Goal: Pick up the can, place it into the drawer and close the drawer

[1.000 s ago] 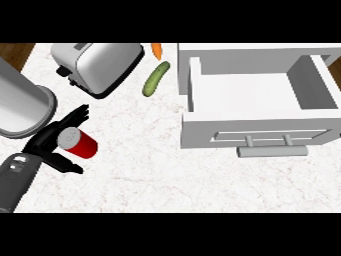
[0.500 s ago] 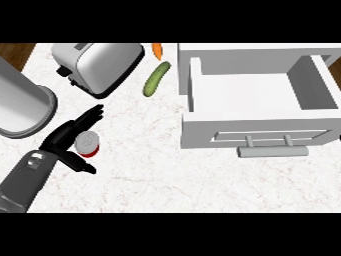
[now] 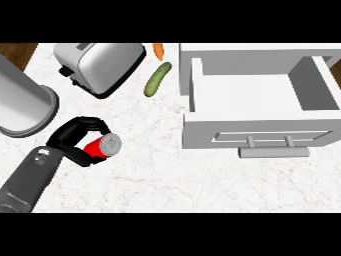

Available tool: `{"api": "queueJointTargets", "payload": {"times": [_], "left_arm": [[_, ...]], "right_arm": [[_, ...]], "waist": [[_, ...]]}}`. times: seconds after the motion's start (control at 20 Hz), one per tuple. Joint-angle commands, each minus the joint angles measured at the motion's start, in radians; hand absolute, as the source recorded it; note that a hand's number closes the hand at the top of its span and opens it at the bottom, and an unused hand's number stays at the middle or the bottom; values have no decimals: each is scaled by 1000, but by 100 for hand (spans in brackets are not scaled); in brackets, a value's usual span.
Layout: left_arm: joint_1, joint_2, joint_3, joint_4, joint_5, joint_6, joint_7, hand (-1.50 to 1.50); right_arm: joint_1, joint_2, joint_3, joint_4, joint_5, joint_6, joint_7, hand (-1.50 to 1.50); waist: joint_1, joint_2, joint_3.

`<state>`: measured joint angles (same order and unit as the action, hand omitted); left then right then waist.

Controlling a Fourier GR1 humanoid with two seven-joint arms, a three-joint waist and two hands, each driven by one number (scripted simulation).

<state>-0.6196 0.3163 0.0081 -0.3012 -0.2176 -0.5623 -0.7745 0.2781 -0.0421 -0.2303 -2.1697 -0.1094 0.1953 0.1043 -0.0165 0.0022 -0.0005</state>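
Left hand [image 3: 75,137] now curled round can [image 3: 101,146]

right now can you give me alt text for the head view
The left hand has its fingers curled round a red can on the white counter. An open drawer stands to the right, a toaster beyond.

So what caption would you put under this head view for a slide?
Left hand curled around the red can on the counter, the white drawer standing open at its right.
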Motion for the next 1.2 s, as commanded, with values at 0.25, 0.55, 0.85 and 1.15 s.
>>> {"api": "queueJointTargets", "payload": {"times": [0.25, 0.55, 0.85, 1.15], "left_arm": [[-2, -28, 179, -8, 189, 83, 67, 150], [45, -137, 305, -89, 301, 463, 113, 150], [106, -194, 218, -445, 306, 514, 330, 150], [189, -280, 92, -834, 269, 606, 538, 150]], "right_arm": [[-10, 17, 14, -34, 24, -27, 29, -150], [27, 41, 20, -28, 46, -34, -8, -150], [108, 30, -47, -18, -22, 33, -81, -150], [72, 11, -67, -5, -43, 30, -55, -150]], "waist": [[20, -4, 0], [39, -13, 3], [36, -16, 4], [38, -15, 3]]}}
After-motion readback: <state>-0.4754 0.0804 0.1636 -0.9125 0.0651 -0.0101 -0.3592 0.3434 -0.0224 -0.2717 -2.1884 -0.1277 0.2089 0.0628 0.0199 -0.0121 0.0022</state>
